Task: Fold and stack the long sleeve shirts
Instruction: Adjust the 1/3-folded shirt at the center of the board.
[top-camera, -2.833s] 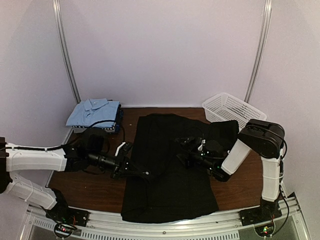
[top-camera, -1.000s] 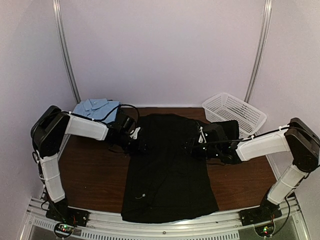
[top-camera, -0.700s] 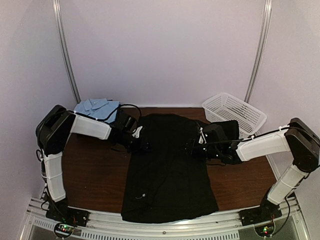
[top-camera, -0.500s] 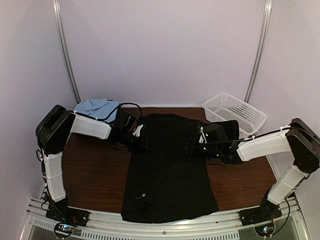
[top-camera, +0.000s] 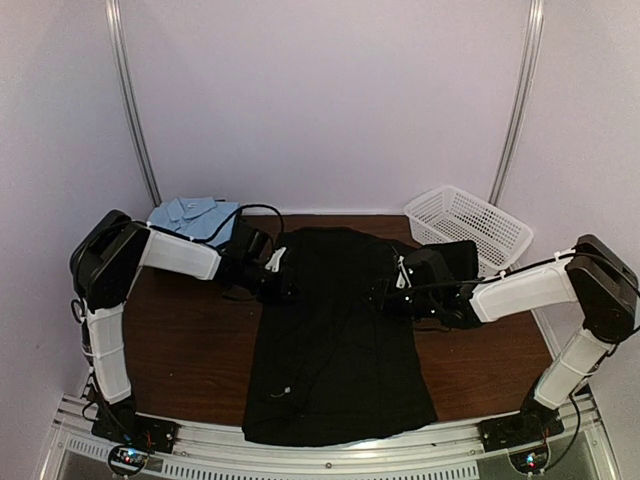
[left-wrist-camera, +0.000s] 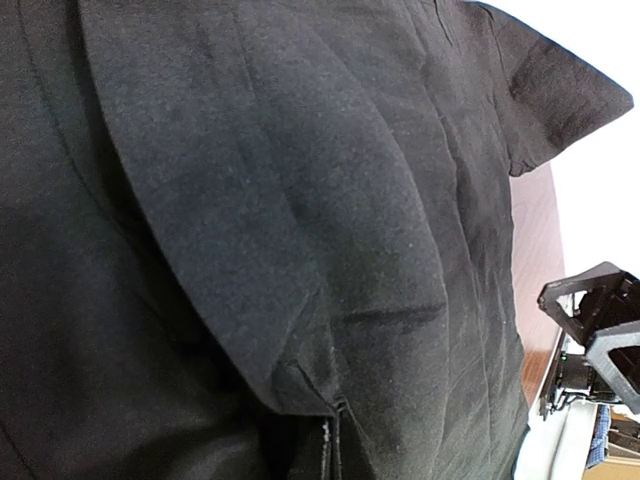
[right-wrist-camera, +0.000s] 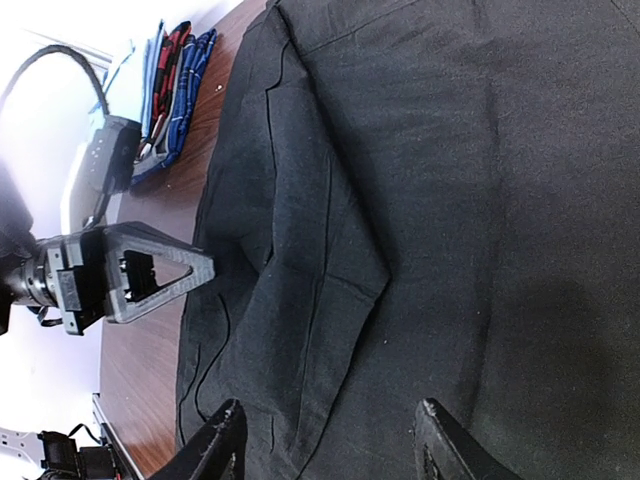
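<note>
Top camera high at the near edge, looking down and forward over the brown wooden table (top-camera: 190, 350), wrist cameras close above the large plain black fabric shirt (top-camera: 335, 340), facing each other, all views sharing it

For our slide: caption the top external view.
Left gripper and right gripper at opposite edges of the spread black shirt.

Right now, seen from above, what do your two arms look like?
Both are white tubular shells with chunky black joints. A black cable loops off the left arm; a thinner one runs along the right arm. The left gripper is black with triangular open-frame fingers; the right gripper has dark fingers.
</note>
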